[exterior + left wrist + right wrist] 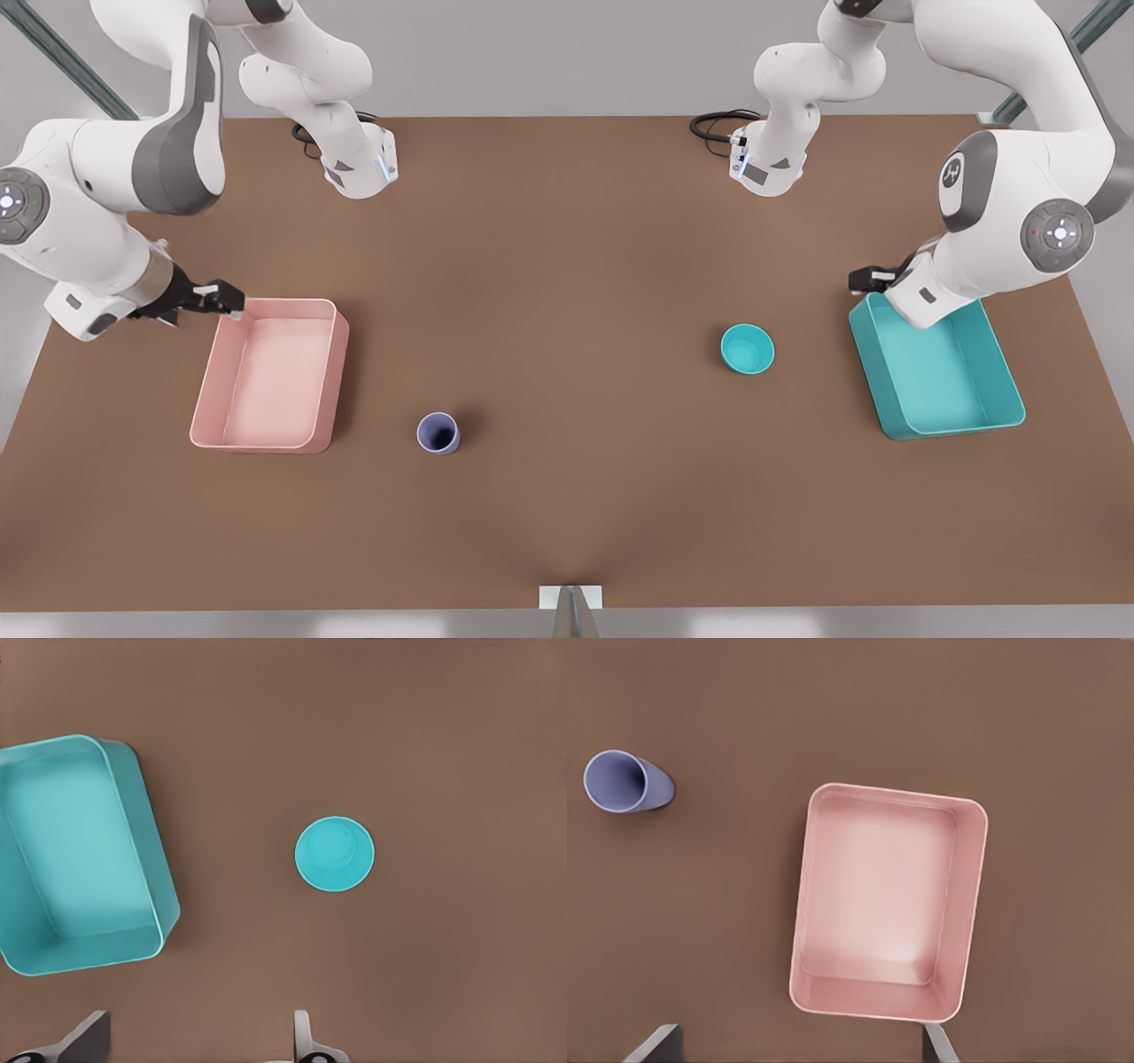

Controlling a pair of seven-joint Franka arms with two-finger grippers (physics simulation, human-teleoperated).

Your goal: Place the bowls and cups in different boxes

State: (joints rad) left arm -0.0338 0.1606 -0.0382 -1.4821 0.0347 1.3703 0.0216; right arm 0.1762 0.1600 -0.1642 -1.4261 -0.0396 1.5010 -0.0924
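A small teal bowl (747, 348) (334, 854) stands upright on the brown table, to the left of the teal box (939, 381) (71, 850) in the front view. The lavender cup (438, 433) (625, 781) stands upright near the pink box (270, 372) (877, 904), off its front right corner. Both boxes hold nothing. My left gripper (873, 279) (195, 1041) hovers open above the teal box's far corner, at the front view's right. My right gripper (221, 297) (802, 1041) hovers open over the pink box's far left corner.
Two arm bases (359, 164) (769, 164) with black cables sit at the table's back edge. A small grey mount (570, 602) sticks up at the middle of the front edge. Bare brown tabletop (576, 354) lies between cup and bowl.
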